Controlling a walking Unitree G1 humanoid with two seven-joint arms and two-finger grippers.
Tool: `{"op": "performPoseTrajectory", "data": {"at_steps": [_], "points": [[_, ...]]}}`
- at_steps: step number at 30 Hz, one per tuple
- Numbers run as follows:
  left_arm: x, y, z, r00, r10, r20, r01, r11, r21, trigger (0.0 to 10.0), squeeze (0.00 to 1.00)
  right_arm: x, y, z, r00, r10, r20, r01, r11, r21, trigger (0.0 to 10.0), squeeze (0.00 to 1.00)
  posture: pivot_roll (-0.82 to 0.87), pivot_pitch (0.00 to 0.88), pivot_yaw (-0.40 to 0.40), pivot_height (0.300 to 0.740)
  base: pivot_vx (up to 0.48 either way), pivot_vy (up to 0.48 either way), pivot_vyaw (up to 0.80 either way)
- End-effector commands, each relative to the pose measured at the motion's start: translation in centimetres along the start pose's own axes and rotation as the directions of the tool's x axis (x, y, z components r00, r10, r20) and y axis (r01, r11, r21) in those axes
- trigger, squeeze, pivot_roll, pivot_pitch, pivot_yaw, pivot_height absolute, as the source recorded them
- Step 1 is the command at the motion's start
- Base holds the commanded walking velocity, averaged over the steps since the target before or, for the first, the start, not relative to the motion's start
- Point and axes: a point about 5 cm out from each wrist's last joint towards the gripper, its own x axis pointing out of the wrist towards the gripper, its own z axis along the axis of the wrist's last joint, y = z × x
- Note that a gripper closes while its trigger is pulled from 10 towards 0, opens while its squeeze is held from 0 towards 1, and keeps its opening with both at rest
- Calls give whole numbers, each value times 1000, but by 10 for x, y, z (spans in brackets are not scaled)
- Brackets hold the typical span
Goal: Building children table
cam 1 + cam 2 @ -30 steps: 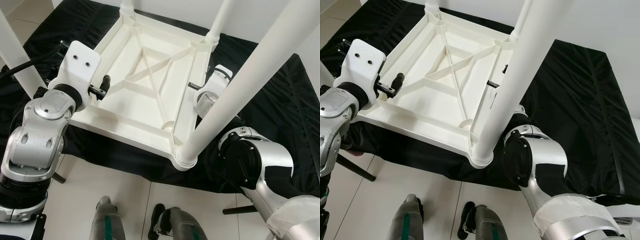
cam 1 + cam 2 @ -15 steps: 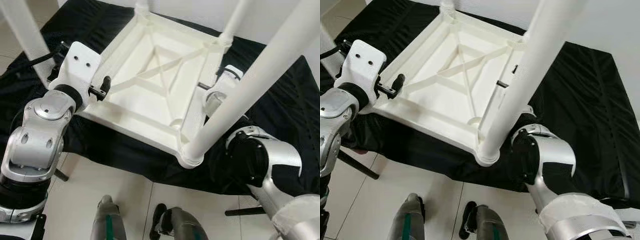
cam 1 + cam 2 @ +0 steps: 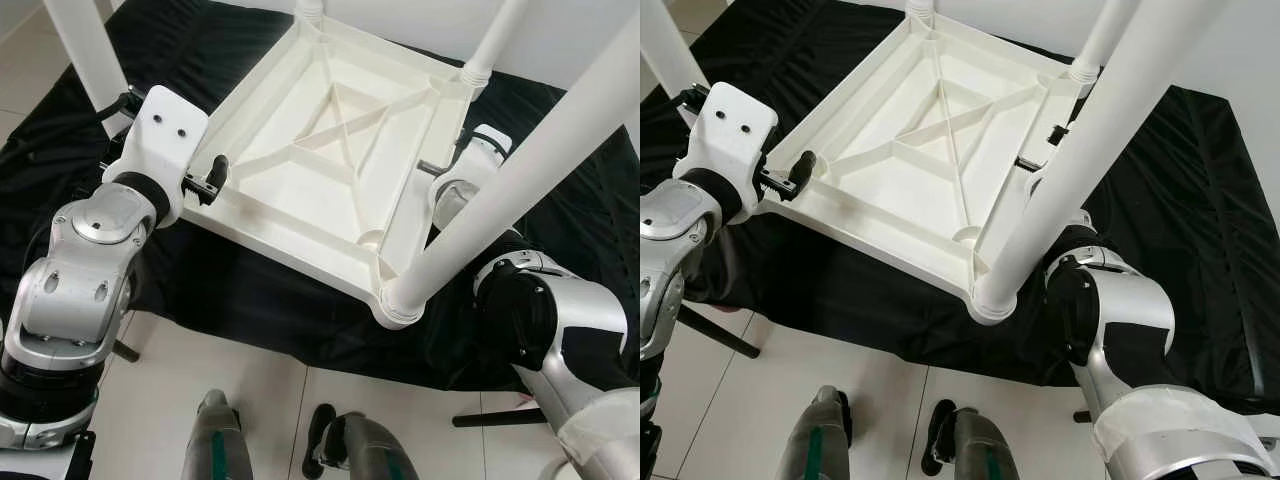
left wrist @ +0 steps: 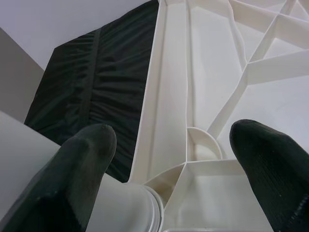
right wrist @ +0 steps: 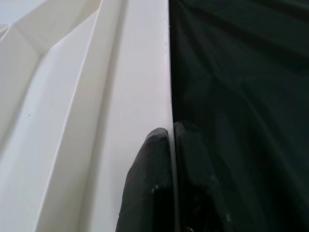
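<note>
A plain white moulded-plastic upturned table (image 3: 330, 190) with round white legs (image 3: 520, 170) was seen on a creased black cloth (image 3: 570, 210) over a work table on pale floor tiles (image 3: 250, 370), flanked by silver arms ending in black fingers (image 4: 77, 179).

Silver jointed arms, white two-screw wrist plate (image 3: 165, 125), black fingers (image 4: 82, 164).

Black cloth (image 3: 230, 300) spread over a work table on pale tiled floor (image 3: 160, 390), white wall (image 3: 1240, 50) at rear.
</note>
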Motion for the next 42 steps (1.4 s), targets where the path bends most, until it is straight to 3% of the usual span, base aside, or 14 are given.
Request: {"op": "performPoseTrajectory", "data": {"at_steps": [1,9,10,12,13,19,20,23,28,32,33,36,42], "points": [[-1,-1,-3,1000,8,-19,-9,1000,-11,10000,0,0,-1,26,979,68,191,-55,996,-76,10000,1000,196,210,-104,740,0,0,0],[-1,0,-2,1000,17,-11,-17,1000,-11,10000,0,-4,-15,21,952,78,298,-62,996,-61,10000,1000,194,199,-108,740,0,0,0],[0,1,-1,1000,16,2,-16,1000,-16,10000,0,-7,-24,20,924,139,357,-139,990,-26,10000,196,191,195,-107,740,0,0,0],[0,1,-1,1000,14,7,-14,1000,-19,10000,0,-8,-27,19,910,168,378,-170,985,-27,10000,196,185,190,-104,740,0,0,0],[1,1,0,1000,9,18,-9,1000,-27,10000,0,-10,-31,16,900,192,392,-207,978,-3,10000,0,179,186,-102,740,0,0,0],[4,-4,1,998,-28,56,30,999,-35,10000,0,-20,-42,2,855,248,456,-271,962,-16,10000,0,166,171,-99,740,0,0,0],[6,-8,-6,998,-47,48,48,999,-15,10000,0,-26,-50,-6,832,282,478,-301,953,-39,10000,0,154,163,-95,740,0,0,0],[8,-10,-11,998,-56,37,57,998,-30,10000,0,-30,-54,-9,823,291,488,-307,950,-49,10000,0,150,159,-92,740,0,0,0],[19,-17,-34,997,-73,-19,73,997,-7,10000,0,-63,-65,-20,722,431,541,-441,889,-121,10000,0,116,138,-64,740,0,0,0],[23,-17,-38,997,-77,-22,77,997,11,10000,0,-75,-70,-23,704,455,546,-467,875,-127,10000,0,111,135,-59,740,0,0,0],[27,-18,-39,996,-84,-10,84,996,13,10000,0,-87,-72,-25,687,473,552,-466,869,-165,10000,0,100,131,-47,740,0,0,0],[29,-18,-39,996,-88,-3,88,996,7,10000,0,-91,-72,-25,681,478,554,-464,868,-179,10000,0,100,131,-47,740,0,0,0],[34,-22,-32,992,-99,83,107,990,-87,10000,0,-116,-67,-30,652,528,544,-513,836,-196,10000,0,81,117,-49,740,0,0,0]]}}
